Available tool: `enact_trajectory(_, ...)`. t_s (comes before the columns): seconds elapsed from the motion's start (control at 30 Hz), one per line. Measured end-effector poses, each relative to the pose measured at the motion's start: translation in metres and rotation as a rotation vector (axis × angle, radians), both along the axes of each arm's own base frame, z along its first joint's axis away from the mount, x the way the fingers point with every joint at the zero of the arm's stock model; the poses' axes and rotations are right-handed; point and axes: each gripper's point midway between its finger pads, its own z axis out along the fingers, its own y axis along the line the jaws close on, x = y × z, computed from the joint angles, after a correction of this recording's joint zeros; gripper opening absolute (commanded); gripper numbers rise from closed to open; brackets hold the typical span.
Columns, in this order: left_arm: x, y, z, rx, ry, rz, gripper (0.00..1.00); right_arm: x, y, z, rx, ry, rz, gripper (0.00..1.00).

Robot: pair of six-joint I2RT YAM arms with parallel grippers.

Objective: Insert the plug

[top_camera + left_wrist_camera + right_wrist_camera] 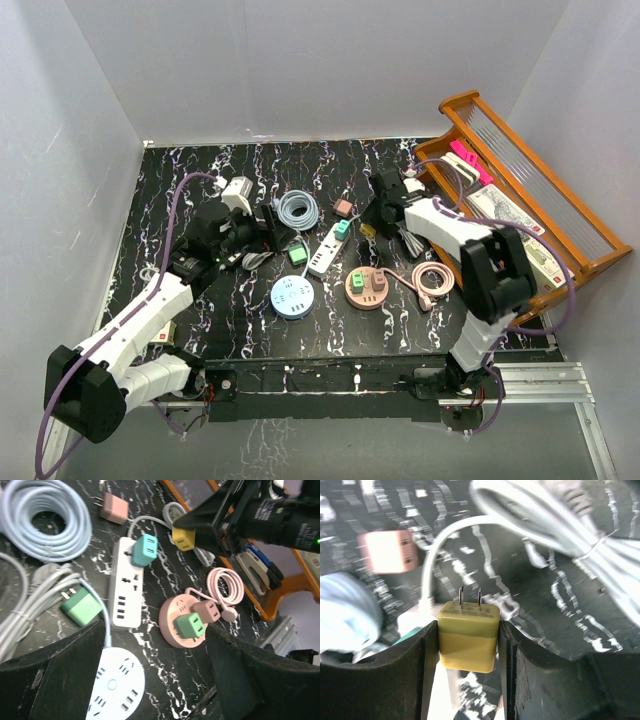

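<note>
Right wrist: yellow plug (468,636), prongs outward from gripper (468,630)

Worktop (330,170): black marble-look, glossy, white veining. Yellow plug (468,636): smooth matt plastic, two bright metal prongs. Power strip (125,595): smooth white plastic. Rack (460,102): varnished orange-brown wood.

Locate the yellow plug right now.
Right wrist view: the yellow plug is clamped between the right jaws. From above, it hangs just right of the white power strip.
</note>
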Motion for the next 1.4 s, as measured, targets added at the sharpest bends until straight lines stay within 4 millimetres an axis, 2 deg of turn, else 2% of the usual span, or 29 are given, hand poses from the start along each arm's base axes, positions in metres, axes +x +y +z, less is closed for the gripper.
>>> enact_trajectory(0.17, -0.008, -0.029, 0.001, -0.037, 0.004, -0.066, 0.78, -0.007, 0.023, 0.077, 0.251, -0.215, 0.034, 0.42)
enact_trajectory(0.27, -0.008, -0.046, 0.003, -0.047, -0.013, -0.073, 0.78, -0.018, 0.034, 0.112, 0.407, -0.313, 0.045, 0.43)
enact_trajectory(0.4, -0.005, -0.069, 0.014, -0.050, -0.094, -0.062, 0.78, -0.031, 0.039, 0.135, 0.555, -0.363, 0.029, 0.44)
enact_trajectory(0.53, 0.000, -0.098, 0.038, -0.049, -0.199, -0.049, 0.77, -0.041, 0.039, 0.154, 0.662, -0.395, -0.008, 0.44)
enact_trajectory(0.7, 0.005, -0.126, 0.064, -0.044, -0.349, -0.025, 0.76, -0.049, 0.037, 0.187, 0.787, -0.436, -0.055, 0.43)
enact_trajectory(0.77, 0.009, -0.135, 0.067, -0.031, -0.395, -0.013, 0.75, -0.051, 0.036, 0.194, 0.828, -0.430, -0.079, 0.42)
enact_trajectory(0.87, 0.017, -0.148, 0.065, -0.007, -0.449, 0.005, 0.71, -0.052, 0.036, 0.193, 0.852, -0.399, -0.107, 0.42)
enact_trajectory(1.07, 0.029, -0.162, 0.065, 0.019, -0.522, 0.051, 0.56, -0.048, 0.029, 0.188, 0.865, -0.376, -0.180, 0.42)
enact_trajectory(1.4, 0.039, -0.164, 0.090, -0.030, -0.615, 0.139, 0.53, -0.053, 0.033, 0.192, 0.903, -0.355, -0.177, 0.42)
